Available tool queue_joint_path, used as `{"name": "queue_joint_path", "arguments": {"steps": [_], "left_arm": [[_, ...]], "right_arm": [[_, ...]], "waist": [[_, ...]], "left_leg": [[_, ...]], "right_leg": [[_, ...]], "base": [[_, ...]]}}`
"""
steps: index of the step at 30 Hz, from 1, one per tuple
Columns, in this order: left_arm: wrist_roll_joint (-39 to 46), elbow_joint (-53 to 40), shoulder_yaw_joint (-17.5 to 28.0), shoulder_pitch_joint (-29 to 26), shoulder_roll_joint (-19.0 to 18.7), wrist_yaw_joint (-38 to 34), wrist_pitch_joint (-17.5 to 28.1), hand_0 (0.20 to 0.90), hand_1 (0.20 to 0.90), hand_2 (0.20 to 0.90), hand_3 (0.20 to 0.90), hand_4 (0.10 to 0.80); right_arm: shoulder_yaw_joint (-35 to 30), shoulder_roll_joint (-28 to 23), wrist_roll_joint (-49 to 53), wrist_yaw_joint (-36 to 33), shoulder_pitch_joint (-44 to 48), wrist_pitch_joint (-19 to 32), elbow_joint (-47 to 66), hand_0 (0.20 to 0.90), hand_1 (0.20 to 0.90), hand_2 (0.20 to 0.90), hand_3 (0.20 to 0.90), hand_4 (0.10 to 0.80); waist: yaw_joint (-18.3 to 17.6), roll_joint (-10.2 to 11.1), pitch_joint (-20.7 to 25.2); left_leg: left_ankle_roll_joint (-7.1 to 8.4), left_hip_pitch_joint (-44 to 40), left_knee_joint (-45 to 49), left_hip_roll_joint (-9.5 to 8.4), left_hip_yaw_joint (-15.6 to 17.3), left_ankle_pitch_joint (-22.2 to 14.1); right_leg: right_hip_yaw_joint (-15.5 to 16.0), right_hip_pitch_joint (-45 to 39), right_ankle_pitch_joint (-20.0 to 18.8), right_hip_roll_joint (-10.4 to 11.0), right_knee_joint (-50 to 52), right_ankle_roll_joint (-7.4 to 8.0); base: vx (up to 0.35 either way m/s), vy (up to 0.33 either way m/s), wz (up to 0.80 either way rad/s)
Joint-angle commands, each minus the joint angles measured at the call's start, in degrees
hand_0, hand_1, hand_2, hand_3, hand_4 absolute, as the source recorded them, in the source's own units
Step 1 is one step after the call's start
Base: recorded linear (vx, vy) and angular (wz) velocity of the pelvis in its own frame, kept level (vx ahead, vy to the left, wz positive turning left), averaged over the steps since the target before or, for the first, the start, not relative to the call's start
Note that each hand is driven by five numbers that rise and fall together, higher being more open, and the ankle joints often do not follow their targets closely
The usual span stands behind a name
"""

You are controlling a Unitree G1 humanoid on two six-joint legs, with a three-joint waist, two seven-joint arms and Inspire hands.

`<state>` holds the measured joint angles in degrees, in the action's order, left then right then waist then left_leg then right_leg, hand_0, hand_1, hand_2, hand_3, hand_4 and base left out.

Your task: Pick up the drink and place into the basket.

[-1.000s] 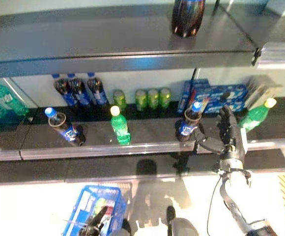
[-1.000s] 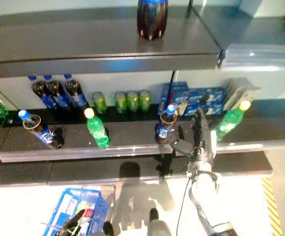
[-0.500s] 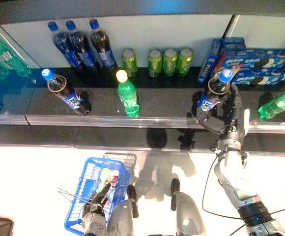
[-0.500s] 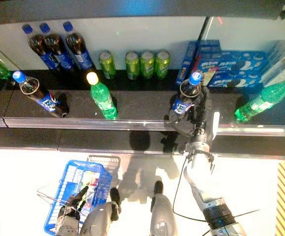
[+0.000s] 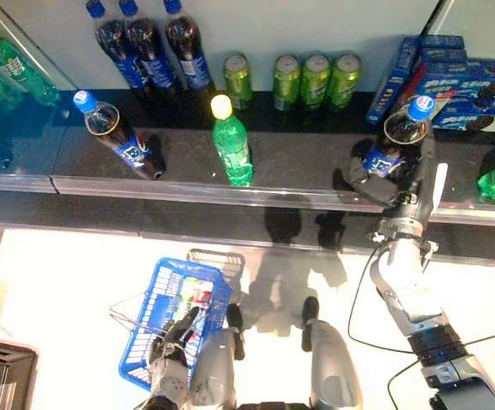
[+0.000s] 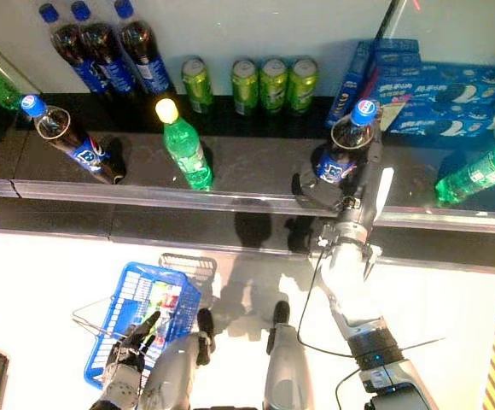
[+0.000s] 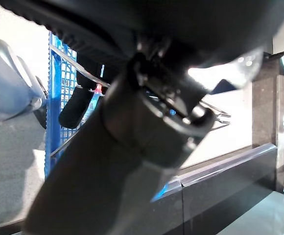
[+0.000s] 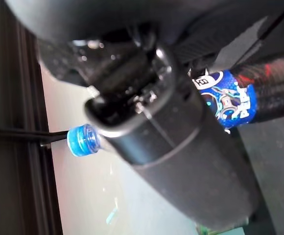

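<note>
right hand (image 5: 382, 184) has its fingers open round the dark cola bottle with blue cap and blue label (image 5: 393, 141) on the dark glossy shelf (image 5: 299, 175). the bottle leans, blue cap up and away, long axis near vertical. likely full, heavy, stiff, slick plastic; best gripped mid-body at the label. left hand (image 5: 173, 337) holds the blue wire basket (image 5: 158, 312) by its handle.

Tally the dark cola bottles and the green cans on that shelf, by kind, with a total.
Dark cola bottles: 5, one between the right hand's open fingers
Green cans: 4
Total: 9
</note>
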<state>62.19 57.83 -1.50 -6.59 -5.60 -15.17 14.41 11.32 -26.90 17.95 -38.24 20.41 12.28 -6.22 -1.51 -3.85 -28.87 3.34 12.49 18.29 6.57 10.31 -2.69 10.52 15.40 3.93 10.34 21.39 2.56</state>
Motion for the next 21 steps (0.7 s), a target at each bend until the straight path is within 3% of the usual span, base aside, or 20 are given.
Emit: {"name": "queue_joint_path", "arguments": {"steps": [1,10,11,12,13,21], "left_arm": [[-1.1,-3.7,0.8,6.3,-6.0,-0.1,5.1,0.3,0.3,0.3,0.2,0.1],[-1.2,-3.9,0.4,7.0,-6.1,0.5,4.3,0.3,0.3,0.3,0.2,0.1],[-1.1,-4.1,0.2,7.0,-6.1,0.5,4.1,0.3,0.3,0.3,0.2,0.1],[-1.0,-4.1,0.1,6.9,-6.1,0.6,4.2,0.3,0.3,0.3,0.2,0.1],[-0.9,-4.0,0.0,7.0,-6.1,1.0,4.2,0.3,0.3,0.3,0.2,0.1],[-0.6,-4.1,0.1,7.7,-6.4,1.9,3.6,0.3,0.3,0.3,0.2,0.1]], "right_arm": [[-3.5,0.1,-3.8,-2.0,6.1,3.8,3.7,0.9,0.9,0.9,0.9,0.8],[-4.6,-1.5,-1.5,-2.8,10.4,3.7,-0.7,0.9,0.9,0.9,0.9,0.8],[-4.7,-1.7,-1.6,-3.1,11.2,3.4,-1.1,0.665,0.665,0.665,0.625,0.525],[-4.7,-1.8,-1.9,-3.3,11.6,3.2,-1.2,0.533,0.533,0.533,0.472,0.372],[-4.7,-1.9,-2.2,-3.8,12.4,2.9,-1.6,0.3,0.3,0.3,0.2,0.1],[-5.5,-3.1,-2.1,-4.9,12.8,2.7,-3.4,0.3,0.3,0.3,0.2,0.1]], "waist": [[1.6,1.8,2.3],[2.8,0.7,1.2],[3.0,0.4,1.1],[3.1,0.3,1.0],[3.2,0.1,0.9],[3.6,-0.3,0.4]], "left_leg": [[0.65,3.0,8.6,0.23,-2.7,-0.2],[0.91,4.0,9.7,-0.11,-3.9,1.7],[0.9,4.2,9.8,-0.27,-4.1,1.8],[0.91,4.3,9.8,-0.32,-4.1,2.0],[0.92,4.4,9.9,-0.4,-4.1,2.2],[0.99,4.8,11.2,-0.2,-4.4,2.8]], "right_leg": [[1.4,-1.9,-1.8,2.6,-2.1,0.8],[1.9,-2.2,-1.4,2.6,-1.5,0.22],[1.8,-2.0,-1.4,2.7,-1.3,0.21],[1.8,-1.9,-1.4,2.7,-1.3,0.19],[1.9,-1.9,-1.4,2.8,-1.3,0.12],[2.1,-2.5,-0.7,2.6,-0.5,-0.31]], "base": [[0.029,0.005,0.17],[0.027,0.012,0.03],[0.018,0.034,0.04],[0.008,0.031,0.04],[0.004,0.023,0.04],[0.012,0.008,0.04]]}}
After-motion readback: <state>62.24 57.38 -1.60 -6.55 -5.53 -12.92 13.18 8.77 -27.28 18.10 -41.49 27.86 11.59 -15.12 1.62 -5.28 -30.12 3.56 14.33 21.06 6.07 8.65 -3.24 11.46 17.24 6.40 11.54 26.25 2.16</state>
